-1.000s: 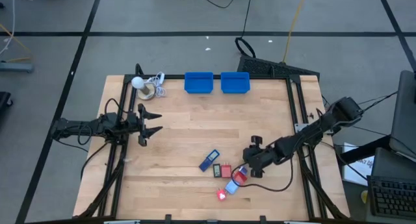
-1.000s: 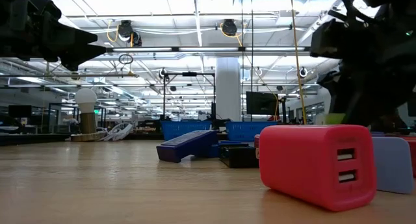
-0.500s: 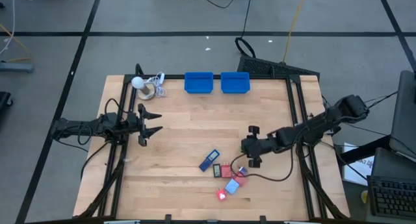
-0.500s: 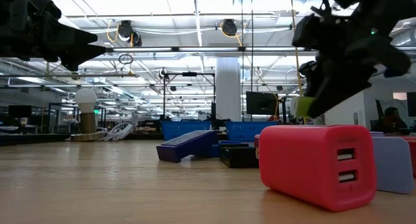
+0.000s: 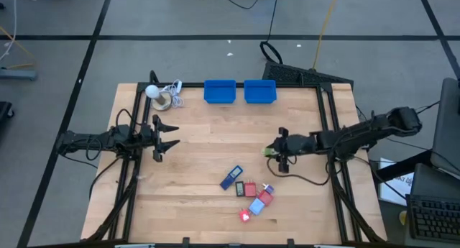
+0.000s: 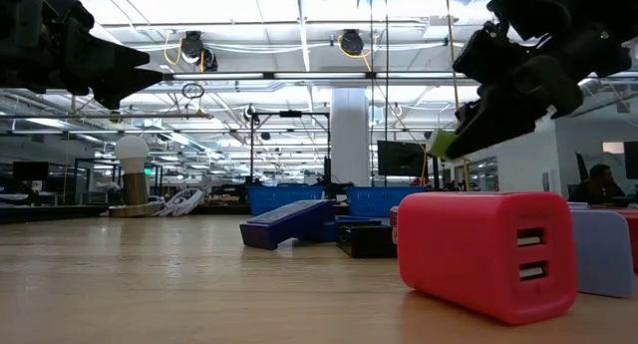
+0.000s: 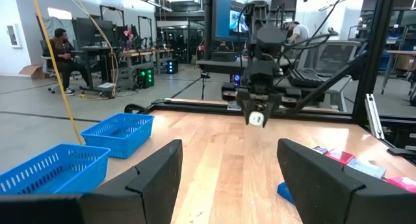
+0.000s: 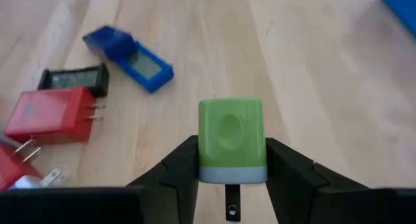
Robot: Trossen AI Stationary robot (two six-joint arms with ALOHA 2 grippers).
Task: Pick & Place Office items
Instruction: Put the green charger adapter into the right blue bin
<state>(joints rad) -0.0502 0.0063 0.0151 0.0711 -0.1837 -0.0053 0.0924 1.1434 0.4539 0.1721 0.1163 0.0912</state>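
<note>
Your right gripper (image 5: 272, 152) holds charger (image 8: 231, 139) above table (image 5: 201, 133); other chargers (image 5: 253, 201) lie near, bins (image 5: 239, 91) far beyond.

- The desk (image 5: 208, 144) is pale wood with visible grain and a smooth, faintly shiny finish.
- The green-white charger (image 8: 231, 141), pinched in the right claw (image 8: 231, 160), looks like smooth plastic with a satin sheen.
- The red charger (image 6: 488, 252) is matt red plastic; another red block (image 8: 49, 115) shows bright metal prongs.
- The two blue bins (image 7: 84, 149) are plastic lattice.
- The left claw (image 7: 231, 175) has matt black fingers (image 7: 156, 175).
</note>
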